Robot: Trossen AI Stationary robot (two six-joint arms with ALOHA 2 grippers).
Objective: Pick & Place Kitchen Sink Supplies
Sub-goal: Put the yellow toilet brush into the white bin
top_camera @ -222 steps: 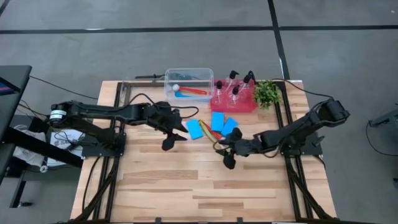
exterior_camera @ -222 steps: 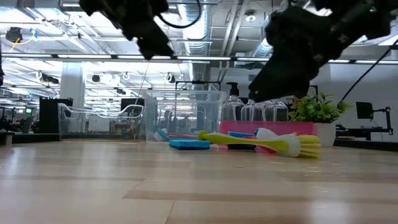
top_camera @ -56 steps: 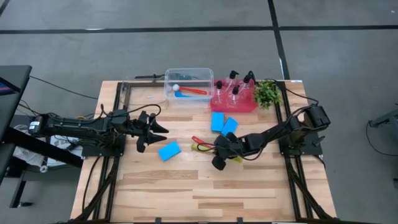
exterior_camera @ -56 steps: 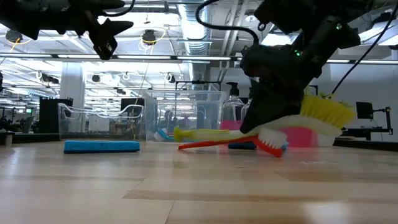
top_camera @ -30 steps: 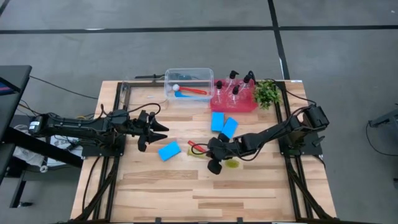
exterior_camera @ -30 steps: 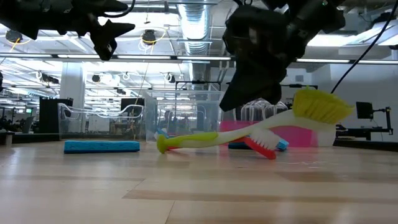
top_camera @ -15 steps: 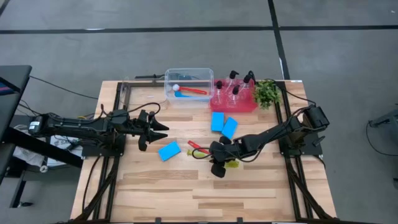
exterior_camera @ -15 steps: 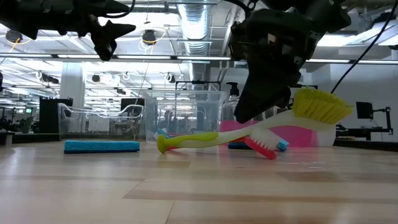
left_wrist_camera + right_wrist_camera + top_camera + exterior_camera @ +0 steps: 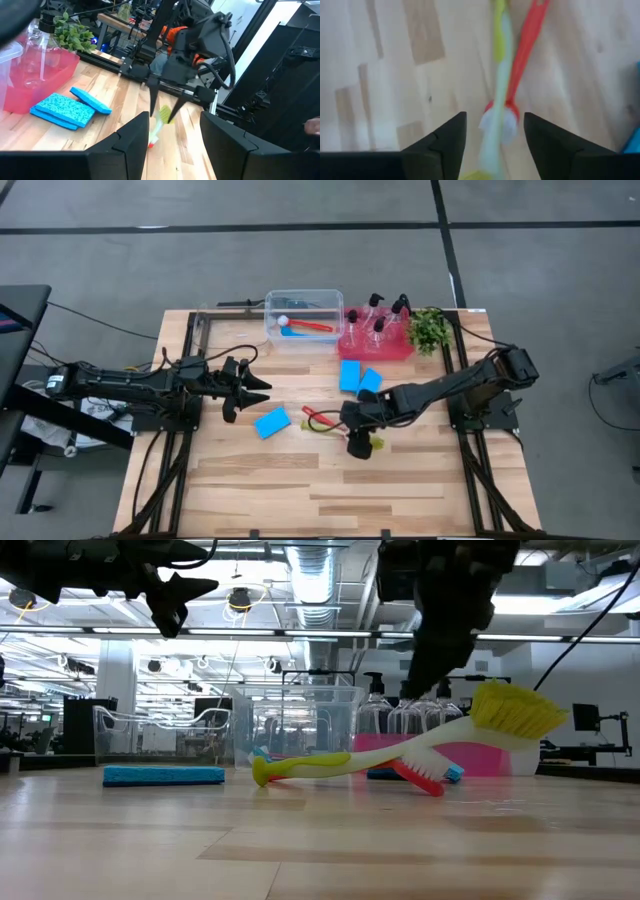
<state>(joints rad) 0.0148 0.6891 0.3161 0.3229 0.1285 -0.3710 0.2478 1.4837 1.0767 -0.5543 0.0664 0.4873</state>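
Observation:
A yellow-green brush [image 9: 350, 762] lies mid-table, handle end on the wood, with its bristle head [image 9: 515, 710] raised over a red brush [image 9: 420, 778] that it crosses. My right gripper [image 9: 358, 442] hangs open above them, pointing down, touching neither. The right wrist view shows both brushes [image 9: 502, 80] below the spread fingers of my right gripper [image 9: 494, 117]. My left gripper [image 9: 250, 390] waits open and level at the left. One blue sponge [image 9: 272, 422] lies flat near it and two more [image 9: 358, 378] lie ahead of the red tray. Clear pump bottles [image 9: 378, 325] stand in that tray.
A clear tub [image 9: 303, 315] at the back holds another red brush and a blue one. The red tray [image 9: 400, 350] stands to its right, with a small green plant [image 9: 430, 328] beside it. Bare wood stretches along the near half of the table.
My right gripper has opened and risen above the crossed brushes, tipping as it went. The yellow-green brush lies as it did a second ago.

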